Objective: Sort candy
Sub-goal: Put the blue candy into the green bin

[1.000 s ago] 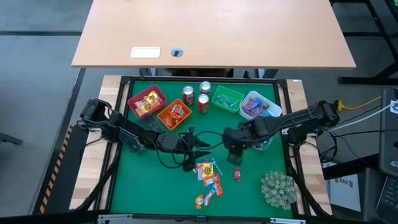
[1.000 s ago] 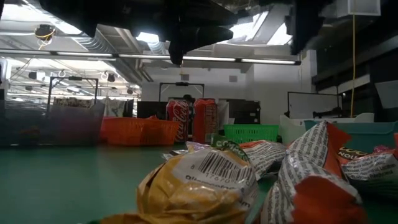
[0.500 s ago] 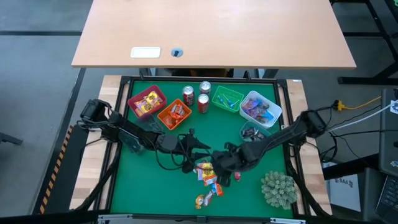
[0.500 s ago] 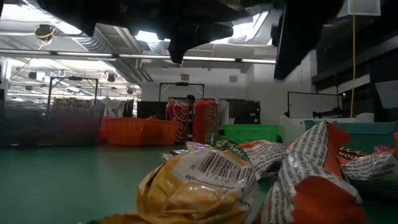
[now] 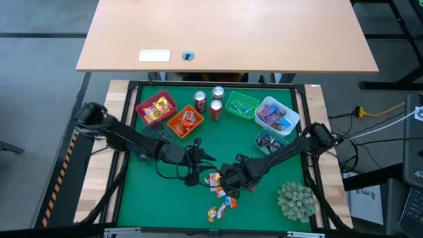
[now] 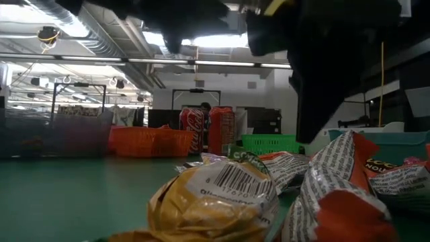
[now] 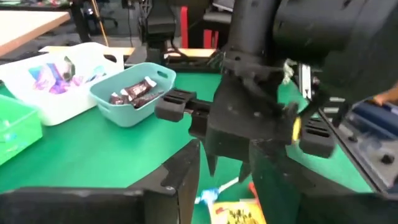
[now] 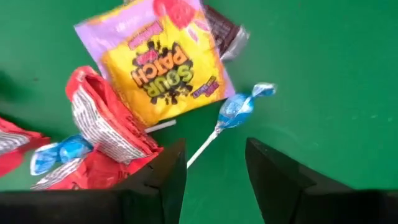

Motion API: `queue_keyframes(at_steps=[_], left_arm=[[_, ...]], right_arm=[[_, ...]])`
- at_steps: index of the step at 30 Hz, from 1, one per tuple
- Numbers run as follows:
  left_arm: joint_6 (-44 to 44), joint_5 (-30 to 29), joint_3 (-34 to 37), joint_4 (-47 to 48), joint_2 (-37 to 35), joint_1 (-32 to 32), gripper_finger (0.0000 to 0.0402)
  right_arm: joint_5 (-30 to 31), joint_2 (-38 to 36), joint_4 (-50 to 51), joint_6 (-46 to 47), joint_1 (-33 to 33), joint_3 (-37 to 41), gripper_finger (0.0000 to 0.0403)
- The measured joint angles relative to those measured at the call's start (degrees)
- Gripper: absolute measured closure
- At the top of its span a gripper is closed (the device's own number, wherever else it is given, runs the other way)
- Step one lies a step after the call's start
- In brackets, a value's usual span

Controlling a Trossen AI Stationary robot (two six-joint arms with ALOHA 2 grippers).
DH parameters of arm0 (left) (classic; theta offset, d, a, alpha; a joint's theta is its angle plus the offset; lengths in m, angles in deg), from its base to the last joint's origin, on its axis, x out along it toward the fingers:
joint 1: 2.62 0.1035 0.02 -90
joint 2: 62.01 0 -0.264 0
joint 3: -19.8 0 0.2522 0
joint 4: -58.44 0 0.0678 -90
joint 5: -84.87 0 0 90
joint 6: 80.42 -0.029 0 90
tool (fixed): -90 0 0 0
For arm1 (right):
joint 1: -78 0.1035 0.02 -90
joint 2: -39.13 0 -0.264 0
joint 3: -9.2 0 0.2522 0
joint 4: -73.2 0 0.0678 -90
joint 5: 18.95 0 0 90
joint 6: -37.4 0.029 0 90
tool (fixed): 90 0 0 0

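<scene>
We're hovering the right pincer, fingers apart, over the blue lollipop; next we're probably lowering to grab it.

Light wooden desk behind workspace; grey floor; ceiling strip lights; exposed ducts.
</scene>
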Motion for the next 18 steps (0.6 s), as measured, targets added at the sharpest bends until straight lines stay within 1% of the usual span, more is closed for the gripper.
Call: queue_keyframes(at_steps=[5,9,12,18], left_arm=[[-0.04,-0.03,0.02,9.31,-6.45,-1.94,0.0269],[0.0,-0.09,0.02,12.62,-9.4,-3.75,0.0269],[0.02,-0.39,0.02,14.38,-9.87,-4.95,0.0269],[1.13,-0.48,0.04,17.91,-9.86,-6.36,0.0269]], right_arm=[[0.51,2.05,-0.9,0.02,0.0,-0.06,0.0239],[2.5,3.57,-1.52,0.16,-0.11,-0.18,0.0239],[3.44,4.17,-1.4,0.17,-0.11,-0.24,0.0239],[3.23,4.24,-1.38,0.0,-0.09,-0.18,0.0239]])
